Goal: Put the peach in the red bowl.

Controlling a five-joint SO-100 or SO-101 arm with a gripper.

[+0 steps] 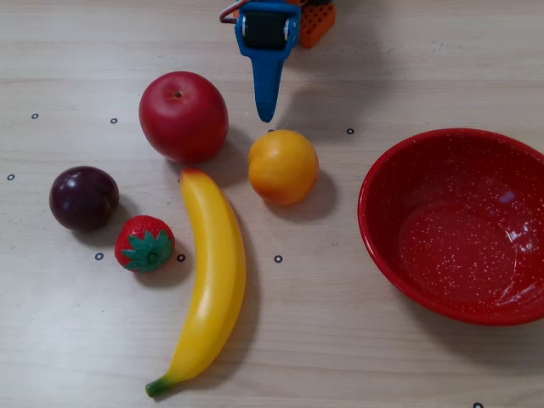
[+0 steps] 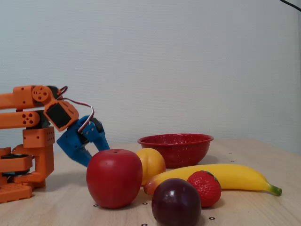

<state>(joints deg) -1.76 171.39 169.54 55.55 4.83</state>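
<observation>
Hovering end effector beside peach, not touching.
Jaws look open, empty (red bowl sits well right, overhead view).

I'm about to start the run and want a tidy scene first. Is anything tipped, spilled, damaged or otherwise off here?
Nothing stands out. The wide speckled red bowl sits upright and empty. The glossy yellow-orange peach, big red apple, dark purple plum, small strawberry and long yellow banana lie intact on the wooden table. The blue gripper holds nothing.
</observation>
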